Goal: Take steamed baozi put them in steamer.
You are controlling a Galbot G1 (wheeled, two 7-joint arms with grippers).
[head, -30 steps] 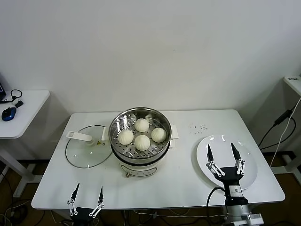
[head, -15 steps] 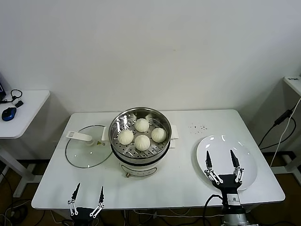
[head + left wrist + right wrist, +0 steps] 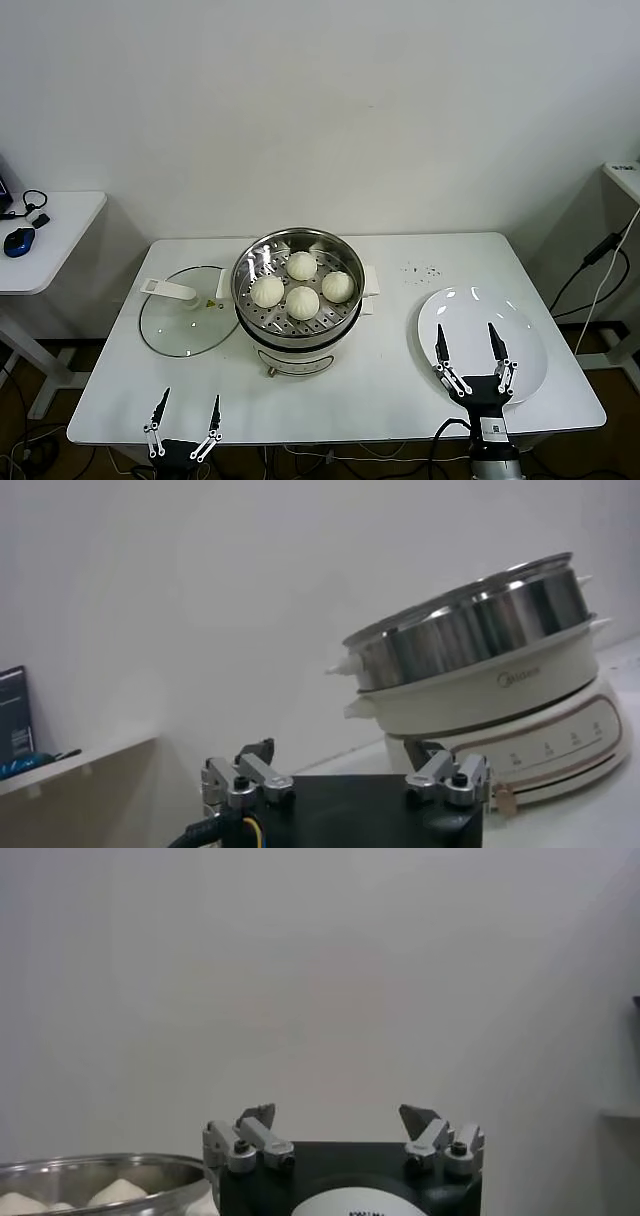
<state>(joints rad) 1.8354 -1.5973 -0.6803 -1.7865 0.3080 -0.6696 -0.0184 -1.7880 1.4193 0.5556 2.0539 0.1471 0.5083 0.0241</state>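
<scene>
**Buns loaded, arms at the near edge**

With its fingers spread and empty, the right end effector hangs over the white plate; the left end effector, also spread, idles low. All four steamed baozi sit in the steamer on the tabletop. Loading looks finished; nothing remains to pick.
</scene>
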